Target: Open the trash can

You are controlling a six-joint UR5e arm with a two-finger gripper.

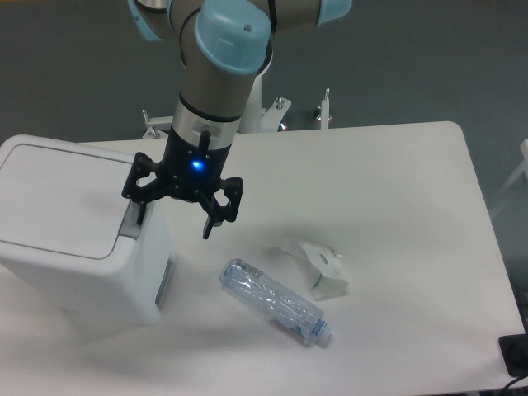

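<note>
The trash can [58,239] is a large white boxy bin at the left of the table, its flat lid [54,194] down. A grey push-button tab [132,221] sits at the lid's right edge. My gripper [173,219] hangs just right of the bin's top edge, fingers spread wide open and empty. One finger [139,213] is at or just over the grey tab; the other finger [209,223] hangs over the table. A blue light glows on the gripper body.
A clear plastic bottle [274,302] lies on its side right of the bin. A crumpled white paper carton [322,268] lies beside it. The white table [396,190] extends right; a black object [516,355] sits at the bottom right corner.
</note>
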